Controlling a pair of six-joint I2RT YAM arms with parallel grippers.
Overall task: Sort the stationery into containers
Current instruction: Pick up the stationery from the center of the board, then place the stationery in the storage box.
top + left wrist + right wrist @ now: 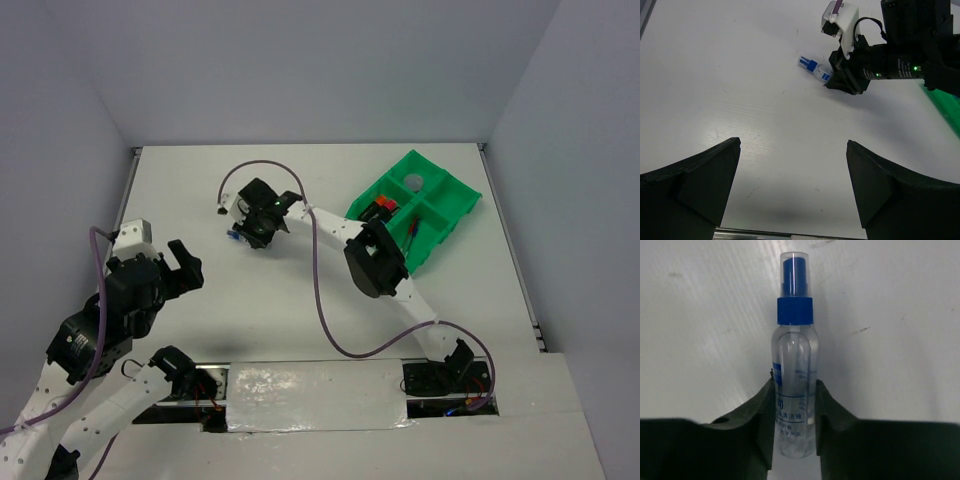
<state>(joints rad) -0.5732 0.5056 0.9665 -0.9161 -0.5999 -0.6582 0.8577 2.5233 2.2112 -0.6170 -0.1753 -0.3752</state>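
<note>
Your right arm stretches far across table (200, 190), left of centre, wrist tipped down. Right gripper (795, 390) closed partway, both fingers pressed on sides of one clear-blue tube (796, 360), which lies flat on table, blue cap pointing away from fingers. Your left arm bent near own base, left gripper (792, 150) spread wide, holding nothing. One green tray (465, 195) far right, four compartments: one grey round piece (414, 182), probably two pens (413, 234), highlighters (385, 207) too small to count.
</note>
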